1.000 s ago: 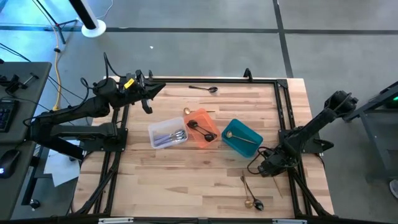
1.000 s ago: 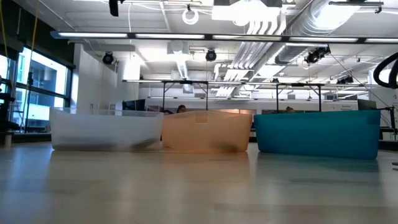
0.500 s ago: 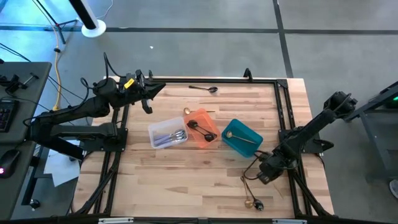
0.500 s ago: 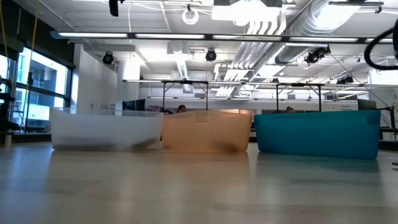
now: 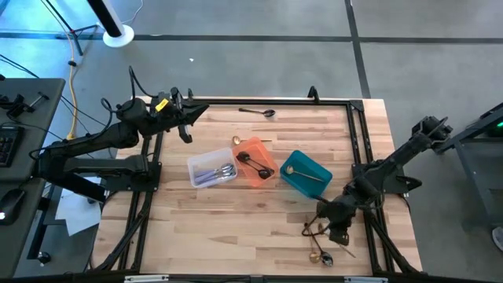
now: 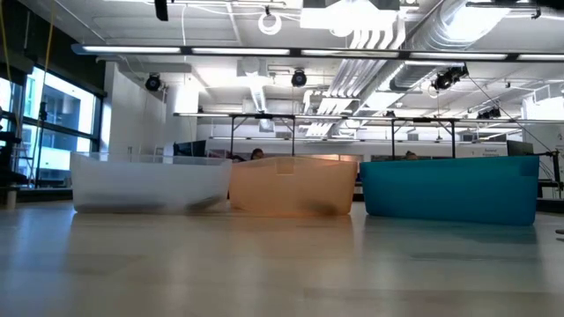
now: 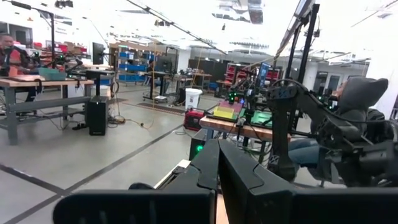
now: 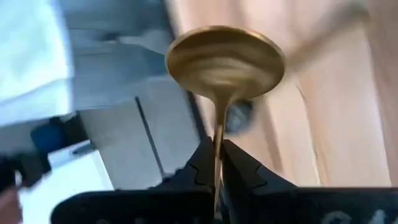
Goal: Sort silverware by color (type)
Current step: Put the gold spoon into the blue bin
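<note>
My right gripper (image 5: pixel 330 229) is over the table's near right part, shut on a gold spoon (image 8: pixel 225 61). More pieces of silverware (image 5: pixel 318 255) lie flat on the wood just near of it. A black spoon (image 5: pixel 259 112) lies by the far edge, and a gold one (image 5: pixel 236 141) lies beside the orange bin. The clear bin (image 5: pixel 212 169) holds silver pieces, the orange bin (image 5: pixel 255 159) black ones, the teal bin (image 5: pixel 306 174) a gold one. My left gripper (image 5: pixel 186 126) waits shut at the far left corner. My right gripper (image 8: pixel 217 149) pinches the gold spoon's thin handle (image 8: pixel 217 132) between its two fingers. The handle runs along the fingers and the bowl (image 8: pixel 225 61) sticks out beyond the fingertips. The spoon is lifted clear of the table.
The three bins stand side by side in the table's middle, seen in the low view as clear (image 6: pixel 150 180), orange (image 6: pixel 295 183) and teal (image 6: pixel 449 187). A black frame (image 5: pixel 357 141) runs along the table's edges. Bare wood lies near of the bins.
My right gripper has moved toward the table's near edge and a little toward the left, ending close to the silverware lying there. The left arm has kept still.
</note>
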Tool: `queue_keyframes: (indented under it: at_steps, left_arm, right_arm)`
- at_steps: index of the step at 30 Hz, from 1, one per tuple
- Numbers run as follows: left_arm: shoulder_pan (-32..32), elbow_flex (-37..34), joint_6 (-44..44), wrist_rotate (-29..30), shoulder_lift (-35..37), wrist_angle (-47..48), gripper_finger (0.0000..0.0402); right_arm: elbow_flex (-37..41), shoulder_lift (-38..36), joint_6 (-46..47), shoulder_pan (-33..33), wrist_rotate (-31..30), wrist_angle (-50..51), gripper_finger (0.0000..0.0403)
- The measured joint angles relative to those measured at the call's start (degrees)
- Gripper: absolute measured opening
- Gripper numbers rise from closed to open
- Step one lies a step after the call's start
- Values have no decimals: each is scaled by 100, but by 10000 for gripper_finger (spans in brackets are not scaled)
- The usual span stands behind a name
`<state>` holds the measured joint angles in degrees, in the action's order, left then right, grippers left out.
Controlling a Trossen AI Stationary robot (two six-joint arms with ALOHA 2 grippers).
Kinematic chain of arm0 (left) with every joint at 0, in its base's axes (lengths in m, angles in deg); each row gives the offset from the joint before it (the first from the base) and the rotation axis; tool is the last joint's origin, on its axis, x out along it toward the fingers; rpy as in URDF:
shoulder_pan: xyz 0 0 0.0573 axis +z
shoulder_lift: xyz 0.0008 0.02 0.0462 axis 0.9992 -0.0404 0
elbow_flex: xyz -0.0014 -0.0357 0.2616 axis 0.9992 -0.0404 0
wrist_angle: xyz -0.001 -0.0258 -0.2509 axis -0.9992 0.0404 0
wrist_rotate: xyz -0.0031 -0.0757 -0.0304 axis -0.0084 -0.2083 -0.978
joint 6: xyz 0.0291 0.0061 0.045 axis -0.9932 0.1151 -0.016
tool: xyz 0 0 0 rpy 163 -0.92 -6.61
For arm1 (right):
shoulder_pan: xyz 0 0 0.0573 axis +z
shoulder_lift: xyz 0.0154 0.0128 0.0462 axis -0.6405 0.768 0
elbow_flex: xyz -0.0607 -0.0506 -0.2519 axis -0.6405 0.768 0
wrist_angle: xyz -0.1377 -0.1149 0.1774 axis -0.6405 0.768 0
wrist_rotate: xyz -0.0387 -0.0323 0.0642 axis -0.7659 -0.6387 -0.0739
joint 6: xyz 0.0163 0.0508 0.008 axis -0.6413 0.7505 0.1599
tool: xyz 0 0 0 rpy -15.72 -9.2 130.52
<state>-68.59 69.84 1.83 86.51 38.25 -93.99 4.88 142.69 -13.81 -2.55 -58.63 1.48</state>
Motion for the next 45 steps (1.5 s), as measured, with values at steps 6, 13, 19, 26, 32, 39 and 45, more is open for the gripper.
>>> queue_keyframes:
  at_steps: [6,13,19,26,32,39,45]
  left_arm:
    - [0,0,-137,0,0,-52,0]
    - [0,0,-151,0,0,-26,0]
    - [0,0,-150,118,-1,-4,0]
    - [-6,0,57,125,-2,-4,0]
    - [-128,0,58,127,-2,-3,0]
    - [-439,-4,368,127,-195,18,0]
    - [-752,-4,564,127,-507,22,0]
  right_arm:
    - [-833,-5,-1830,-780,-345,146,0]
    - [-1416,-5,-3536,-2014,-1163,556,0]
    - [-1503,-7,-4726,-2924,-1533,-50,0]
    - [-1503,32,-5370,-3707,-1507,-1144,0]
    - [-1507,32,-5769,-4026,-1192,-1751,0]
    - [-1507,32,-6013,-4120,-1206,-2261,0]
    - [-1507,32,-6043,-4182,-1208,-2628,0]
